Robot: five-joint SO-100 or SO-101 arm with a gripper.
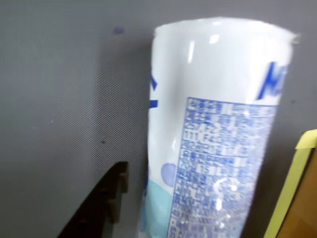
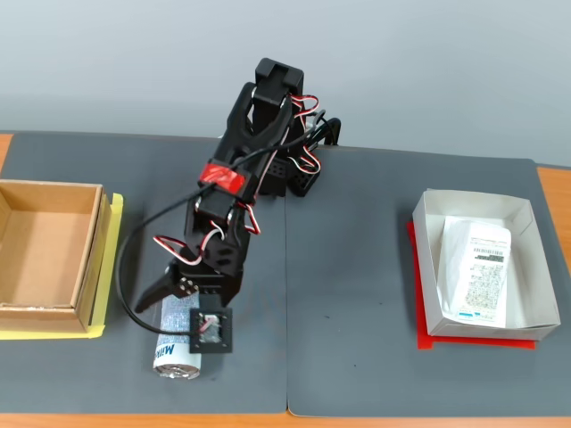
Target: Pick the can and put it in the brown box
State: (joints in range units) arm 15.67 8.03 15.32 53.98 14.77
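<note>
The can (image 2: pixel 174 355) lies on its side on the dark mat near the front edge, silver end toward the camera, partly under the arm's wrist. In the wrist view the can (image 1: pixel 218 134) fills the middle and right, white with blue print. My gripper (image 2: pixel 169 319) is low over the can and open. One black finger (image 1: pixel 106 198) stands left of the can with a gap between them; the other finger is hidden. The brown box (image 2: pixel 96 250) sits empty at the far left on yellow paper; its corner (image 1: pixel 304 208) shows in the wrist view.
A white paper tray (image 2: pixel 526 267) holding a flat printed packet (image 2: pixel 480 272) sits on a red sheet at the right. The arm's base (image 2: pixel 299 174) stands at the back middle. A black cable loops left of the gripper.
</note>
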